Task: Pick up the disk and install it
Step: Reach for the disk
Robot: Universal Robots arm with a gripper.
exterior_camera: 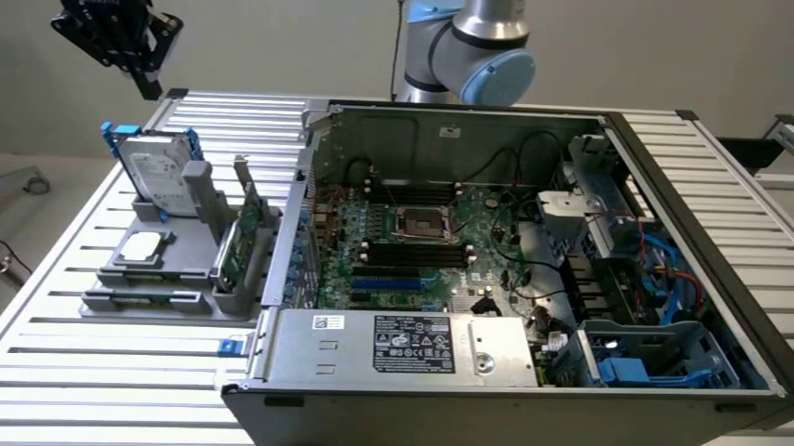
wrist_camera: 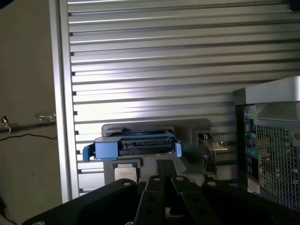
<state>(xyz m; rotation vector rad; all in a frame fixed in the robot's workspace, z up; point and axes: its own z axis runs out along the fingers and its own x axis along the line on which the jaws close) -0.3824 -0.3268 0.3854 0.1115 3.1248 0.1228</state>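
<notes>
- The claw (exterior_camera: 145,82) is pinched shut on nothing and hangs above the table's (exterior_camera: 112,381) far corner, at the exterior view's left.
- The disk (exterior_camera: 159,172) stands upright (blue rails showing) in a grey holder (exterior_camera: 162,279) below the claw, apart from it, beside the open computer case (exterior_camera: 496,232).

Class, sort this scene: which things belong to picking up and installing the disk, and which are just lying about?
Belongs to the job: disk, upright in the grey holder; gripper, shut, clear of the disk; open computer case.
Lying about: green circuit card; small silver square piece; slatted table.
</notes>
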